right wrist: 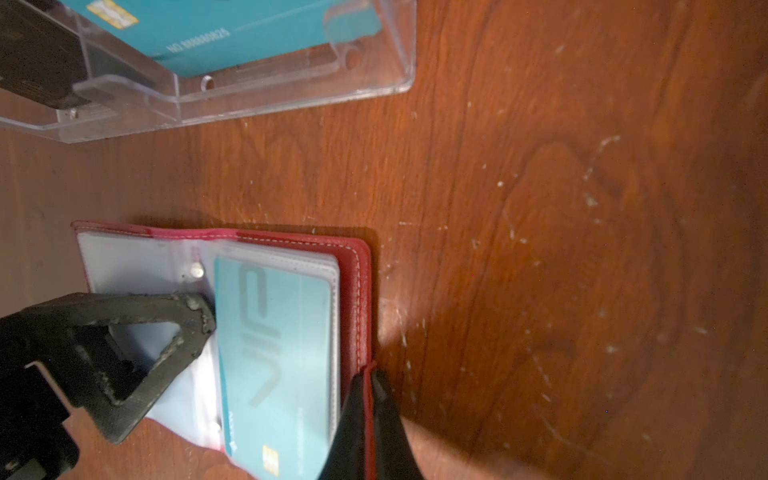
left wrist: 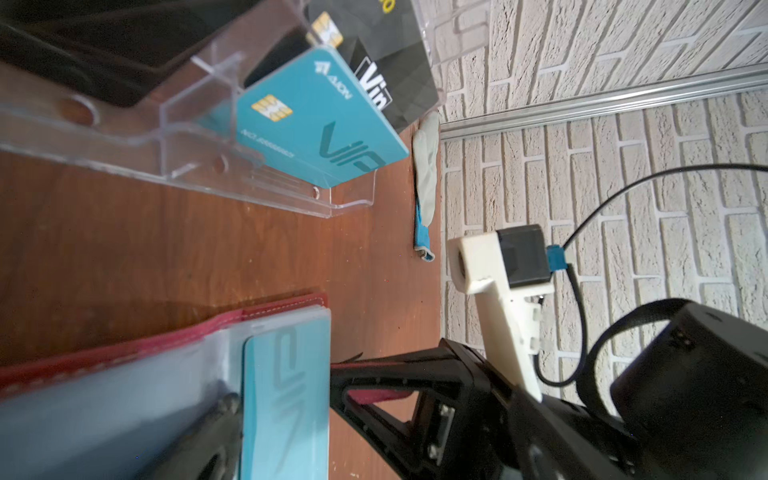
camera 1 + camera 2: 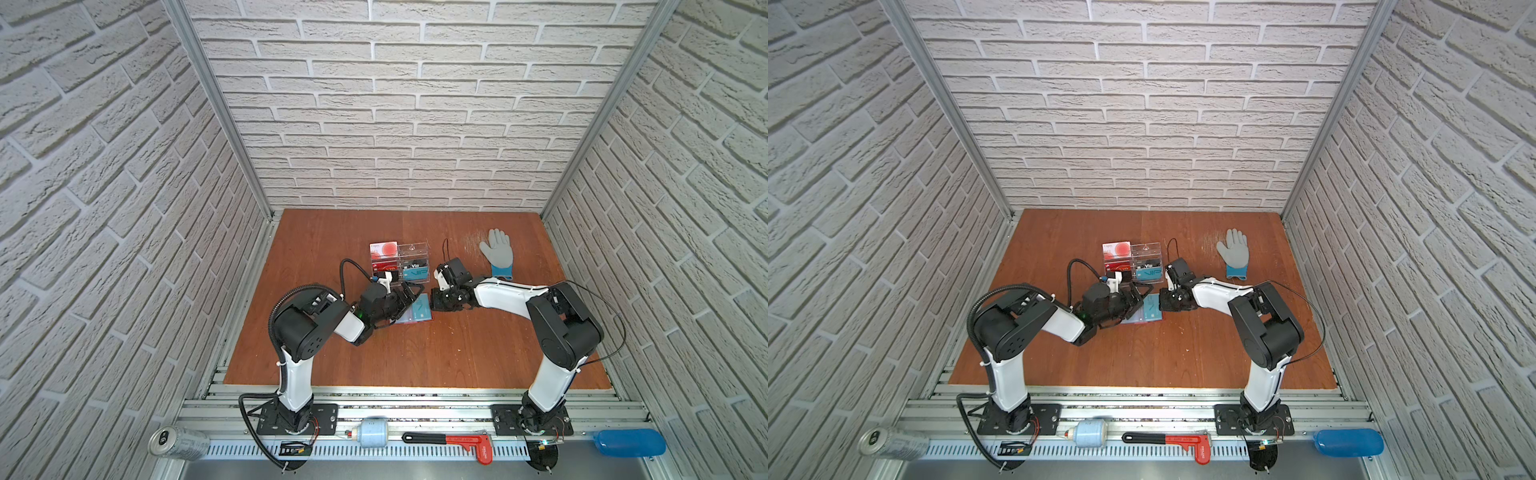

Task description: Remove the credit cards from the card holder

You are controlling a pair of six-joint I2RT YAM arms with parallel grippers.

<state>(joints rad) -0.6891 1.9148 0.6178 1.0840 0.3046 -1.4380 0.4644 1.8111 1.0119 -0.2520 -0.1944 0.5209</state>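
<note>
Right wrist view: the card holder (image 1: 358, 286) lies open on the table (image 1: 540, 208), with a pale teal credit card (image 1: 282, 353) tucked in its clear sleeve. The right gripper (image 1: 369, 388) is clenched, seemingly pinching the holder's red cover edge, though blur leaves doubt. The left gripper (image 3: 409, 300) is spread wide and grasps nothing; one finger (image 1: 166, 328) presses the sleeves. In both top views the holder sits mid-table, with the acrylic stand (image 3: 409, 259) at its 12 o'clock and a glove (image 3: 498, 253) at 2 o'clock.

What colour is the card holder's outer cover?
Red with pale stitching; the card holder shows best in the right wrist view.
</note>
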